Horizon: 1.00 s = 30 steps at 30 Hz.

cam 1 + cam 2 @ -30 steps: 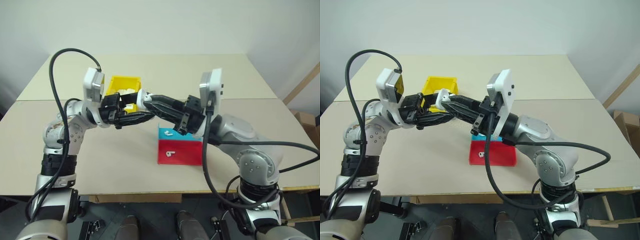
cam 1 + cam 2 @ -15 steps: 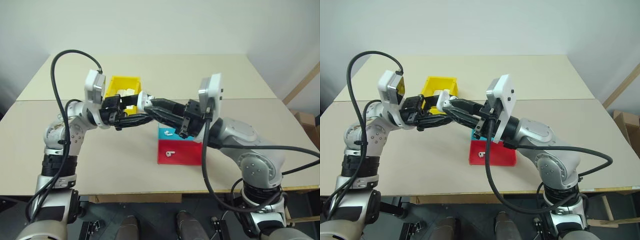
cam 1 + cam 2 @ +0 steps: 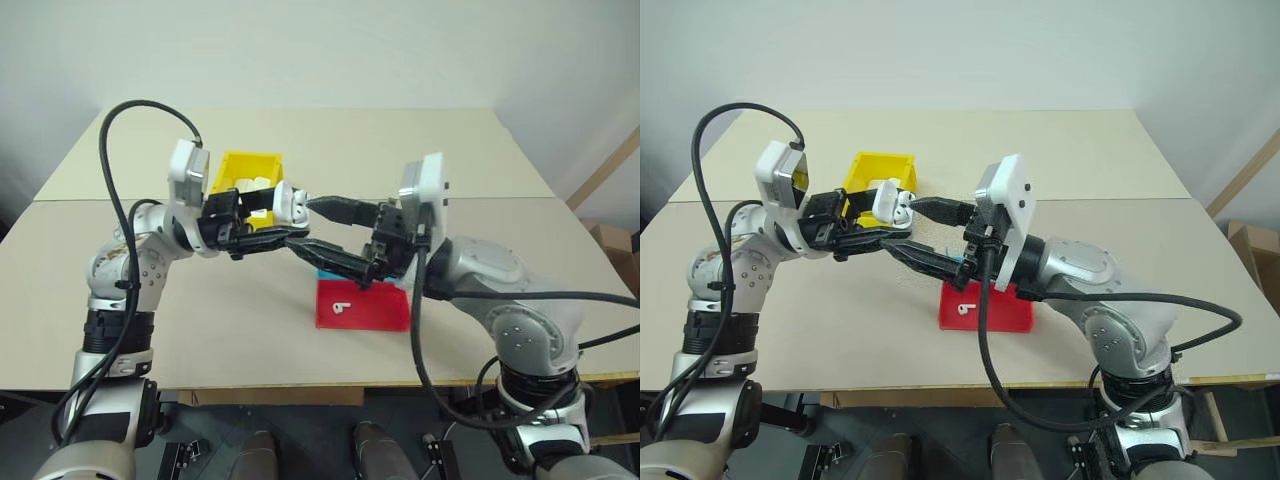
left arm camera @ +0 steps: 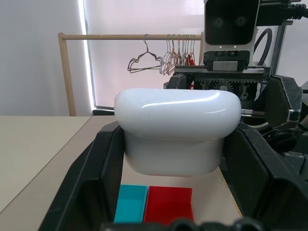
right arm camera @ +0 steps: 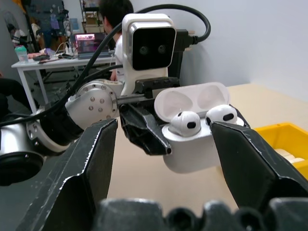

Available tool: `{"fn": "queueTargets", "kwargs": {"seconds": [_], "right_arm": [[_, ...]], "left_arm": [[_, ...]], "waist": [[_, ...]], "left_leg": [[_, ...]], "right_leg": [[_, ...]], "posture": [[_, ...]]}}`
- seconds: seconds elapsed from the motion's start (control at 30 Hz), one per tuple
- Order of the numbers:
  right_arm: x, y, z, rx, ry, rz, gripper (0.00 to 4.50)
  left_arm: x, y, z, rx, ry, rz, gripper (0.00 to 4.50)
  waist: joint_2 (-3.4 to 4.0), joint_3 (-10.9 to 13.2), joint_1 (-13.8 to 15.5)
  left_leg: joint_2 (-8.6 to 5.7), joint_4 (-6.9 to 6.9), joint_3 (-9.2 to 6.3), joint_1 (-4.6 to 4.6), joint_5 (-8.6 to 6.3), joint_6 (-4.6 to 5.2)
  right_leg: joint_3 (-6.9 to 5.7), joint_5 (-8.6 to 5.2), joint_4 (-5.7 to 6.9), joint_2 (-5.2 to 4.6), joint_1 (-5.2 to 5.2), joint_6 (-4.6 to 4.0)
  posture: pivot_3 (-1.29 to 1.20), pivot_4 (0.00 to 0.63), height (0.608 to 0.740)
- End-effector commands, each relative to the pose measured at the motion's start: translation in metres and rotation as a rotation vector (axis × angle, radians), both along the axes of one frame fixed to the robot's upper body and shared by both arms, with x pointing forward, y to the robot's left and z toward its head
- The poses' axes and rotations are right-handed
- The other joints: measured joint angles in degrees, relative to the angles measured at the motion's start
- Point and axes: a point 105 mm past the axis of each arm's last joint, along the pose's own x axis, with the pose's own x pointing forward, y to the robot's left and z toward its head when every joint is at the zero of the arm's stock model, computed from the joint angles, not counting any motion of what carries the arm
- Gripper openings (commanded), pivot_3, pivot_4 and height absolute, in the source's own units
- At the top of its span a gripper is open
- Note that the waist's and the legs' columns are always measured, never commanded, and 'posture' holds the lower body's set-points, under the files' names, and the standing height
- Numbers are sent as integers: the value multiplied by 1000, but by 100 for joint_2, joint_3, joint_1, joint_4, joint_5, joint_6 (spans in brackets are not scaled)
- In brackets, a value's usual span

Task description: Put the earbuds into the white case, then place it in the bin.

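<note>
The left pincer [image 3: 262,215] is clenched on the case [image 5: 197,127], holding it up off the worktop [image 3: 200,310] so that the other arm can work at it. It grips the body from both sides, which leaves the top free. The lid stands flipped open, away from the right pincer, and two earbuds [image 5: 204,119] sit side by side in their wells, heads up (whether they are pushed fully home I cannot tell). The case's long axis runs across the gap between the left pincer's fingers [image 4: 96,178], roughly level, with its open mouth turned up and towards the right arm.

Just beyond the left pincer, on the far side of the case, stands the bin [image 3: 245,172], pale pieces lying in it. Its closeness looks convenient: the drop-off is a short carry once the lid is shut.

The right pincer [image 3: 318,225] is released, jaws spread wide and gripping nothing, its tips just beside the case, one finger above and one below as seen from the head. That stance suits backing off from seating a bud, or coming in to press the lid down.

Below the right pincer lies the tray [image 3: 385,310], with one earbud [image 3: 342,306] on its red part, so the loading may not be finished.
</note>
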Motion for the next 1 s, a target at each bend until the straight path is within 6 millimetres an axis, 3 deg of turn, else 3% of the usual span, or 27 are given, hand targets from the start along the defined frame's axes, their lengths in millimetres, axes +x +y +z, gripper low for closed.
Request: {"fn": "queueTargets", "kwargs": {"seconds": [0.03,0.13,0.23,0.4,0.63,0.87,1.0], "right_arm": [[-10,-15,12,-21,-48,66,3495],[2,-30,22,-90,-105,46,2786],[14,-40,38,-180,-185,43,1770],[23,-36,63,-370,-363,143,9],[45,2,69,-653,-606,250,9],[54,45,59,-763,-759,376,9],[55,45,51,-803,-779,422,9]], "left_arm": [[-2,3,10,-18,-56,-5,2787],[-1,1,9,-8,-49,-18,2787],[0,-2,6,5,-40,-36,2787],[2,-7,-1,32,-26,-65,2787],[8,-16,-9,72,-18,-66,2787],[7,-19,-7,68,-25,-76,2787],[7,-15,-5,65,-32,-59,2787]], "waist": [[0,0,8],[0,0,15],[1,1,12],[5,4,-17],[5,4,-39],[6,4,-35],[7,5,4]], "left_leg": [[0,0,0,0,0,0],[0,0,1,2,0,0],[-1,2,6,4,0,1],[0,-3,9,1,0,2],[1,0,9,3,0,2],[1,-1,5,-3,0,1],[1,0,3,-3,0,1]], "right_leg": [[0,0,-1,0,0,0],[0,0,-3,0,4,0],[3,1,-2,0,1,2],[6,-1,-4,2,-4,1],[5,-1,0,2,-5,1],[1,0,1,0,-9,0],[-2,1,5,-1,-7,-1]], "posture": [[0,150,740],[0,150,740],[0,150,740],[0,150,740],[0,150,740],[0,150,740],[0,150,740]]}}
